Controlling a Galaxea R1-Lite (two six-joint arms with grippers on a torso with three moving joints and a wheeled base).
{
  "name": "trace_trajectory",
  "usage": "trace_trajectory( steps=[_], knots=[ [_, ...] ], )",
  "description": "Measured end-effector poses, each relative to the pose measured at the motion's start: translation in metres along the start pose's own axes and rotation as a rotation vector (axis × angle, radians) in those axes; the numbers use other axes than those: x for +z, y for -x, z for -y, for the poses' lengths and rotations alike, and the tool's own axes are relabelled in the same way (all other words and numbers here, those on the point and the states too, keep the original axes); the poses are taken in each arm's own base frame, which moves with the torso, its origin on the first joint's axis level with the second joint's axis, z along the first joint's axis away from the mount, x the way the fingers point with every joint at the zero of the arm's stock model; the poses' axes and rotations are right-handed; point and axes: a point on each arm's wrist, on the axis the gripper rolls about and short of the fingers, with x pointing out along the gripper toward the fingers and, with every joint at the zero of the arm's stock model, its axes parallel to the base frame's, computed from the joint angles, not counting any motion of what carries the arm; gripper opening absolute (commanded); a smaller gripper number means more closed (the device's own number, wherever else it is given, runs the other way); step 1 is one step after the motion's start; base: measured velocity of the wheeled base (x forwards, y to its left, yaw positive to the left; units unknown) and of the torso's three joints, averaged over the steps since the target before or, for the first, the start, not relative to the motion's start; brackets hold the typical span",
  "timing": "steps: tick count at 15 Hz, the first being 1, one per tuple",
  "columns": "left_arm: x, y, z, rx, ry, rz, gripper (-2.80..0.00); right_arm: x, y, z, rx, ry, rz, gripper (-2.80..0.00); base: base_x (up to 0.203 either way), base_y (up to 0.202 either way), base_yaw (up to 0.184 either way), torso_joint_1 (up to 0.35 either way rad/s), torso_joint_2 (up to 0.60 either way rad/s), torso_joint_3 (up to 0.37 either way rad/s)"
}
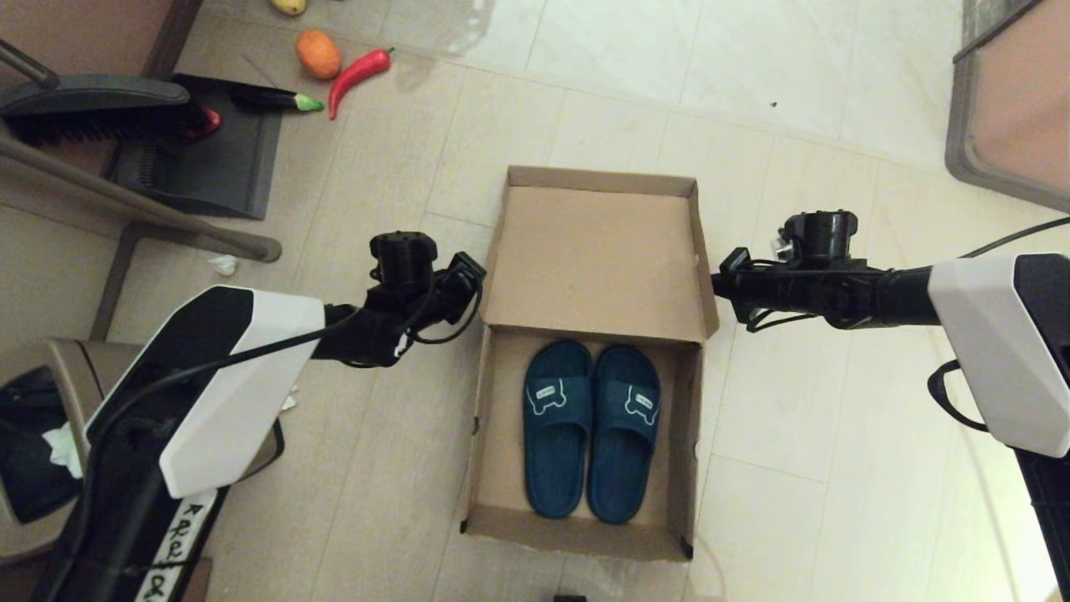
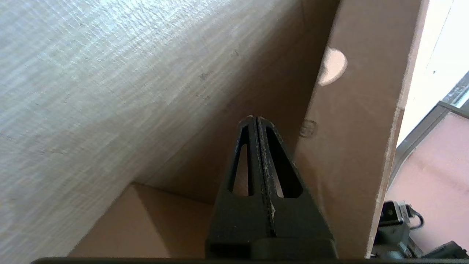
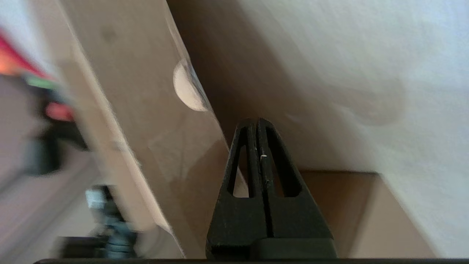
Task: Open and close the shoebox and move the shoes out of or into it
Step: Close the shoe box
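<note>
The shoebox [image 1: 577, 535] stands open on the floor in the middle of the head view, its lid [image 1: 598, 251] raised at the far end. Two dark teal slippers [image 1: 556, 426] [image 1: 623, 431] lie side by side inside, toes towards the lid. My left arm [image 1: 401, 276] reaches to the lid's left edge and my right arm [image 1: 802, 276] to its right edge. The left gripper [image 2: 254, 118] is shut and empty, its tip beside the lid's side flap [image 2: 351, 146]. The right gripper [image 3: 256, 119] is shut and empty too, beside the other flap [image 3: 146, 110]. In the head view the lid hides both fingertips.
A dustpan [image 1: 226, 167] and brush [image 1: 92, 109] lie at the back left, with an orange fruit [image 1: 318, 53], a red chili [image 1: 359, 73] and an eggplant [image 1: 276, 100] nearby. A brown bin [image 1: 33, 451] stands near left. A pink panel with a grey edge is back right.
</note>
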Motion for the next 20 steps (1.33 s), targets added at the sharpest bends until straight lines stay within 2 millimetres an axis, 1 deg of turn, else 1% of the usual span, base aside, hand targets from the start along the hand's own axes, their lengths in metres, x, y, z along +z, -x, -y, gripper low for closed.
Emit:
trace_trajectory(
  steps=[3,5,8,13,16,18,20],
  knots=[
    [-0.006,-0.002,0.003,-0.007,-0.001,-0.011,-2.8,0.005,-0.003,-0.001,0.102,-0.127,-0.012,-2.8,0.0,0.0,0.0,0.0,0.0,0.0],
    [-0.01,-0.002,0.005,-0.012,-0.004,-0.019,-2.8,0.004,-0.004,0.002,0.109,-0.182,-0.04,-2.8,0.0,0.0,0.0,0.0,0.0,0.0],
    [-0.017,-0.004,0.009,-0.025,-0.006,-0.038,-2.8,0.002,-0.006,0.005,0.119,-0.21,-0.082,-2.8,0.0,0.0,0.0,0.0,0.0,0.0],
    [-0.026,-0.005,0.016,-0.041,-0.009,-0.062,-2.8,0.001,-0.005,0.001,0.139,-0.238,-0.127,-2.8,0.0,0.0,0.0,0.0,0.0,0.0],
    [-0.025,-0.004,0.02,-0.046,-0.01,-0.059,-2.8,0.009,0.005,-0.004,0.168,-0.265,-0.17,-2.8,0.0,0.0,0.0,0.0,0.0,0.0],
    [-0.024,-0.002,0.024,-0.055,-0.012,-0.057,-2.8,0.021,0.018,-0.005,0.204,-0.26,-0.224,-2.8,0.0,0.0,0.0,0.0,0.0,0.0],
    [-0.02,0.0,0.027,-0.06,-0.013,-0.049,-2.8,0.034,0.03,-0.007,0.256,-0.226,-0.222,-2.8,0.0,0.0,0.0,0.0,0.0,0.0]
  ],
)
